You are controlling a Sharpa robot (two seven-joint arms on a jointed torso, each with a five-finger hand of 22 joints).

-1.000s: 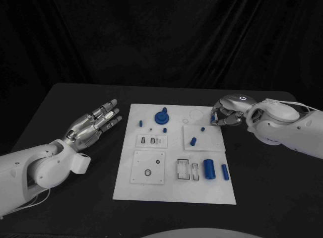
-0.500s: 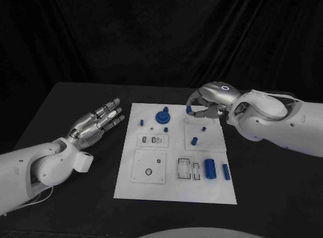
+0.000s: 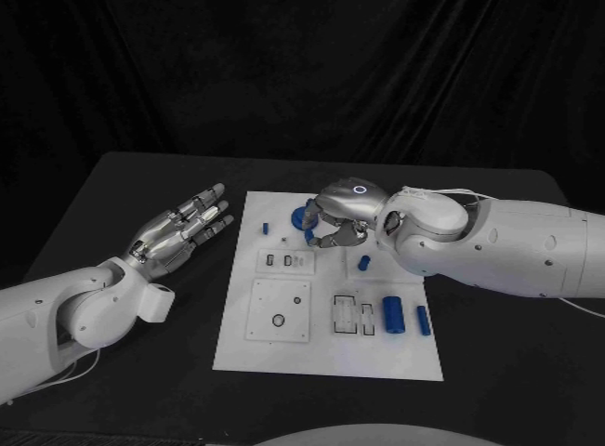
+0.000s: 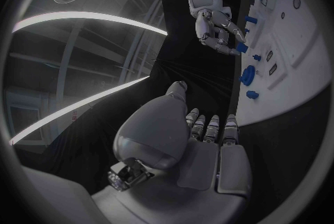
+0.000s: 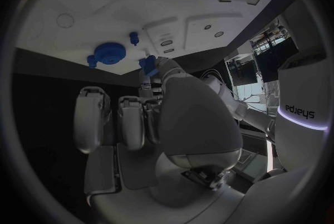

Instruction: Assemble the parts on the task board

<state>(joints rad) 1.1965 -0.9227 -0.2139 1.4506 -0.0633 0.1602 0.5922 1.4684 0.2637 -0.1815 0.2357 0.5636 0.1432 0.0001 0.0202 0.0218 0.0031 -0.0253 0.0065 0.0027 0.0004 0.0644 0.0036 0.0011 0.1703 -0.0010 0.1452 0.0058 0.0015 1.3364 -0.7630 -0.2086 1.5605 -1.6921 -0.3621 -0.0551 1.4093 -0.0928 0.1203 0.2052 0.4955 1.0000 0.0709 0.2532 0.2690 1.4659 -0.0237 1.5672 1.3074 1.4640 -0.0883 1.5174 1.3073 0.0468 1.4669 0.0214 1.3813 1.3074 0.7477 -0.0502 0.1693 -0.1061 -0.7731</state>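
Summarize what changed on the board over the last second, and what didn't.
The right robot hand swept from the board's far right corner leftward across its far edge, and now hangs over the far middle beside the big round blue part, pinching a small blue part in its fingertips. The left robot hand stayed open beside the task board. The blue parts on the board kept their places.
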